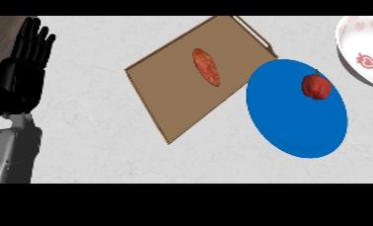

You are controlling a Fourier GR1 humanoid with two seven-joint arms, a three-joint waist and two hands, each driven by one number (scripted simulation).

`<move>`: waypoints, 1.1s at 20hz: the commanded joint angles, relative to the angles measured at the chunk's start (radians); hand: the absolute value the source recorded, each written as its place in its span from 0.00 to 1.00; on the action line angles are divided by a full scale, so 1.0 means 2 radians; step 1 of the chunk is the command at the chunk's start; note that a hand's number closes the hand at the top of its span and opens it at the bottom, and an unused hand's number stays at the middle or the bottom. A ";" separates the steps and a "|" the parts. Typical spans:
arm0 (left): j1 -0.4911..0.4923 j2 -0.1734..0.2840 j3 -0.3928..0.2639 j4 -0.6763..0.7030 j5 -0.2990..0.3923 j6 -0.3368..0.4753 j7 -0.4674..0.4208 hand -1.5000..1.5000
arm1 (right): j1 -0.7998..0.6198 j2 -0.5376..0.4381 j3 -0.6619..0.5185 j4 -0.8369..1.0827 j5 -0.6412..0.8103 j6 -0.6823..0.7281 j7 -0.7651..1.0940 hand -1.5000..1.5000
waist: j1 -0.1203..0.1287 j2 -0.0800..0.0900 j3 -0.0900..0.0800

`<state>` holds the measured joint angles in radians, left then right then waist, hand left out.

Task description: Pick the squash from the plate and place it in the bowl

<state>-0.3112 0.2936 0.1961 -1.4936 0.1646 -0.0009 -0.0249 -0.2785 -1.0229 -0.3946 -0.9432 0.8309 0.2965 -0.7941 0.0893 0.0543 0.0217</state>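
Starting the pick calls for the right hand, which is not in view, since the squash point(317, 86) lies on the blue plate point(291, 131) toward the rim nearest the bowl point(354, 47), while the left hand point(22, 72) rests far from the plate, fingers straight and together.
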 commanded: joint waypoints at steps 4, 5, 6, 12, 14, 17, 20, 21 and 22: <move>0.001 -0.003 -0.006 0.002 0.000 -0.004 0.000 0.50 | -0.050 -0.045 -0.044 0.073 -0.061 0.016 -0.096 1.00 | 0.010 -0.005 -0.001; -0.005 -0.002 -0.006 0.004 -0.003 -0.002 0.002 0.50 | -0.055 -0.051 -0.044 0.076 -0.067 0.016 -0.108 1.00 | 0.005 -0.004 0.000; -0.006 -0.008 -0.013 0.003 -0.006 0.000 0.002 0.50 | -0.063 -0.054 -0.047 0.084 -0.080 0.026 -0.120 1.00 | 0.002 -0.006 -0.001; -0.007 -0.007 -0.015 0.006 -0.011 0.002 0.000 0.50 | -0.098 -0.069 -0.043 0.123 -0.139 0.091 -0.141 1.00 | 0.015 -0.008 -0.004; -0.002 -0.003 -0.012 0.013 -0.006 -0.007 -0.002 0.50 | -0.106 -0.072 -0.038 0.132 -0.158 0.110 -0.151 1.00 | 0.013 -0.009 -0.005; -0.006 -0.008 -0.016 0.015 -0.007 -0.006 -0.001 0.50 | -0.119 -0.083 -0.021 0.141 -0.174 0.134 -0.152 1.00 | 0.015 -0.008 -0.006; -0.011 -0.006 -0.015 0.013 -0.010 -0.002 0.000 0.50 | -0.125 -0.085 0.004 0.151 -0.181 0.144 -0.148 1.00 | 0.022 -0.007 -0.006; -0.018 -0.004 -0.015 0.016 -0.006 -0.005 0.003 0.50 | -0.133 -0.089 0.009 0.152 -0.186 0.150 -0.144 1.00 | 0.022 -0.006 -0.006; -0.014 -0.013 -0.023 0.018 -0.012 -0.002 -0.002 0.50 | -0.143 -0.096 0.017 0.151 -0.192 0.162 -0.142 1.00 | 0.022 -0.006 -0.008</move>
<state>-0.3346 0.2782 0.1630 -1.4673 0.1462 -0.0052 -0.0243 -0.5224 -1.1833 -0.3949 -0.6753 0.4781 0.3920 -0.9275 0.1265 0.0401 0.0104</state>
